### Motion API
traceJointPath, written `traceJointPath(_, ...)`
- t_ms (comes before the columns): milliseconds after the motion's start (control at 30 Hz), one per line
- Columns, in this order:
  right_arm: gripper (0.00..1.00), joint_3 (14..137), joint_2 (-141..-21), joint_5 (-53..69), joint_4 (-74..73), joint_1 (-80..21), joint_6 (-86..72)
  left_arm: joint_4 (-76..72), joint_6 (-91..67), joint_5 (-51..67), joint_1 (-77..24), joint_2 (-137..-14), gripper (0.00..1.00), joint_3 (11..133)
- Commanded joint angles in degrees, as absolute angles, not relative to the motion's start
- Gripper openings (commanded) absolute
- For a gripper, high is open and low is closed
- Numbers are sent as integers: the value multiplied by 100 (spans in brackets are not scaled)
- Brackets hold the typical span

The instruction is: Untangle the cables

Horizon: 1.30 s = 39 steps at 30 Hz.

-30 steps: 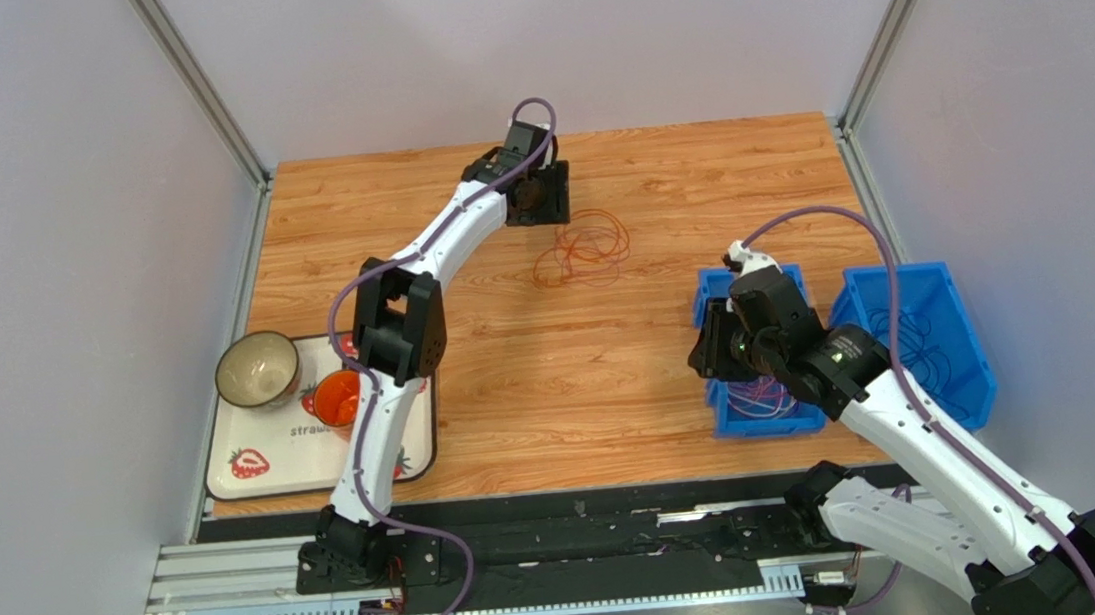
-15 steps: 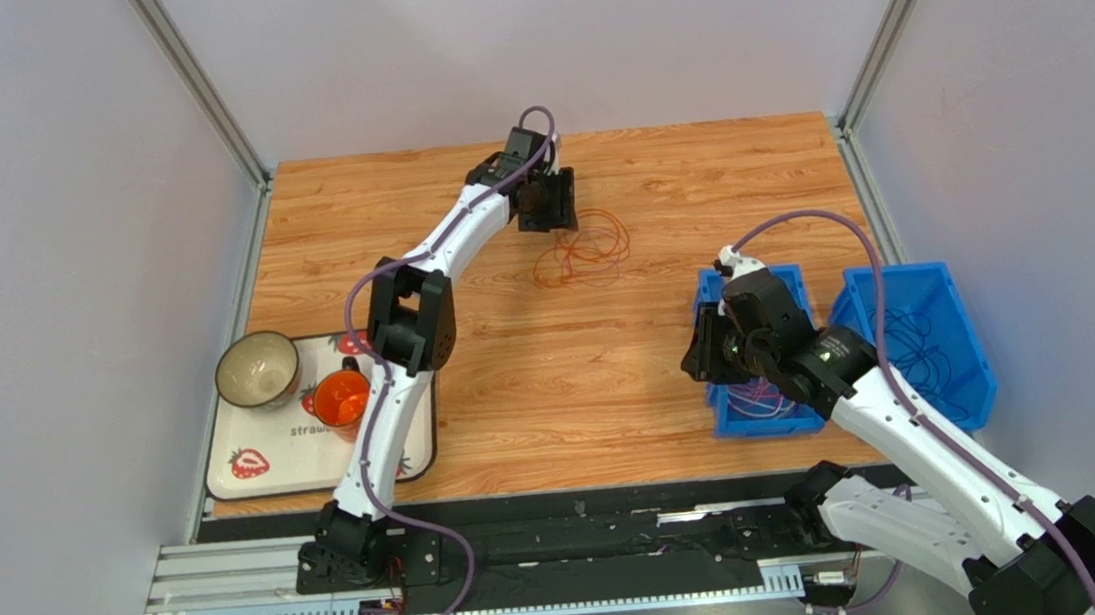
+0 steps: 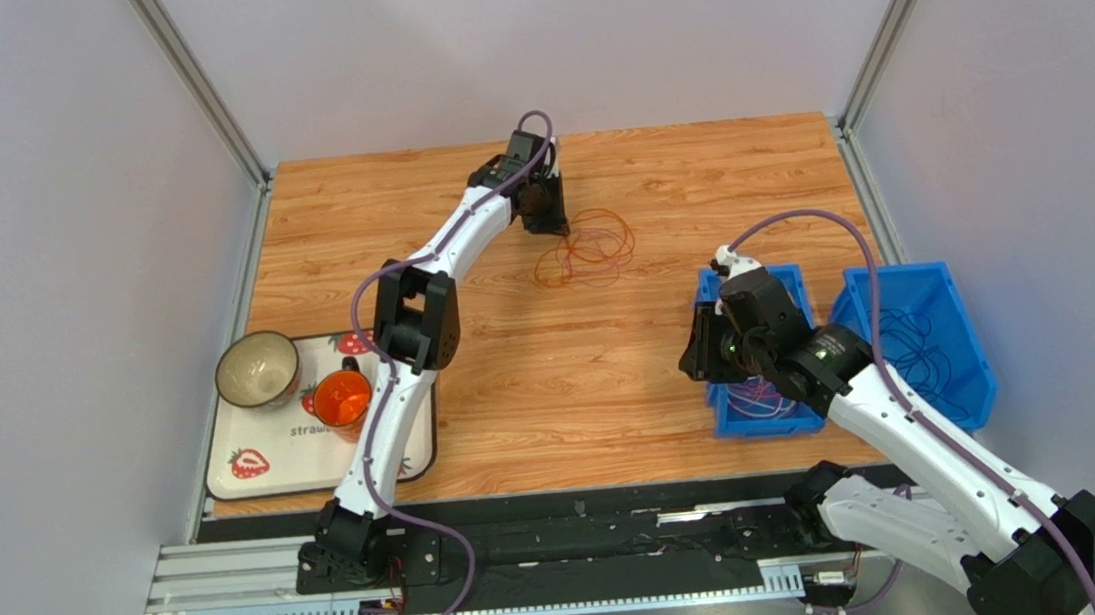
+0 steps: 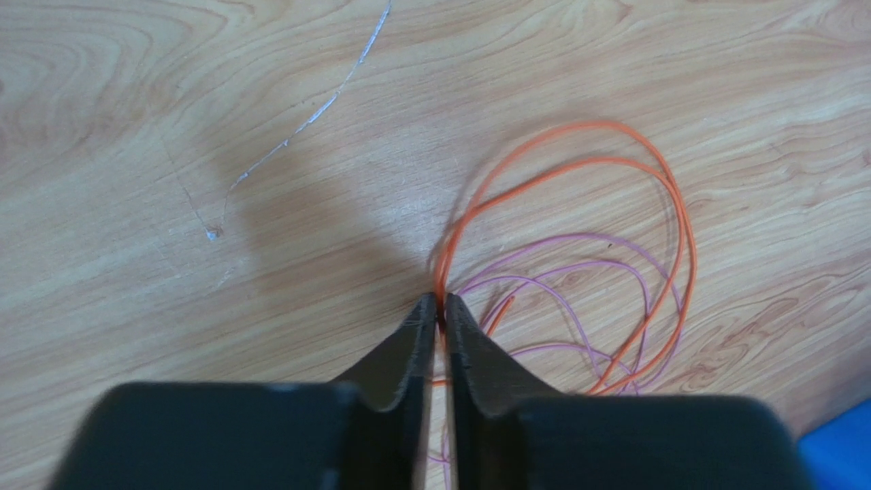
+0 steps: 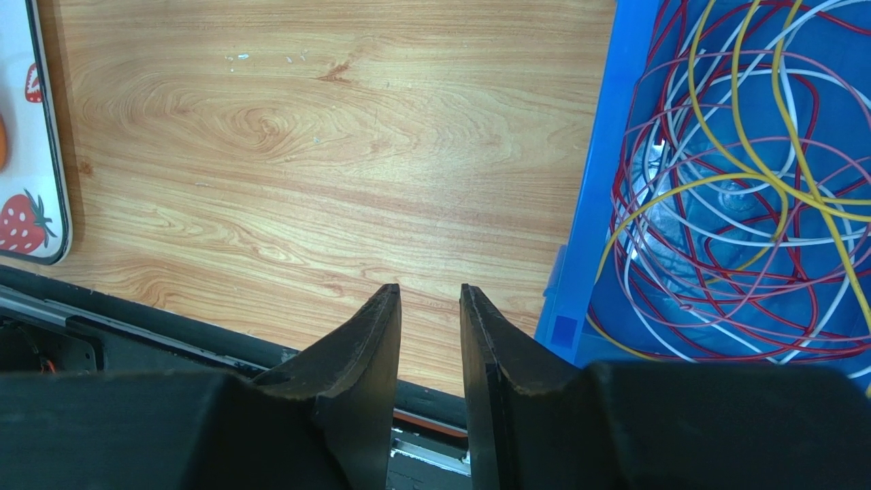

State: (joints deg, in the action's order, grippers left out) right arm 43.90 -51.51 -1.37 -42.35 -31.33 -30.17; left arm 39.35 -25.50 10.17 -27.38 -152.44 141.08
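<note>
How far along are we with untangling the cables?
Early. Not done yet: a thin orange wire loop and a pale purple wire loop lie overlapping on the wooden table, outside the bins. In hand: the left gripper is shut on the orange loop; the right gripper is open, empty, beside the small blue bin. Left: its tangle of red, white and yellow wires.

Overhead camera, two close downward wrist views
</note>
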Motion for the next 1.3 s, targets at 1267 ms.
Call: traceJointPath(1267, 34, 5264, -5440, 1309, -3525, -3155, -3024, 2865, -2399, 1564, -2470, -9626, 0, 8939)
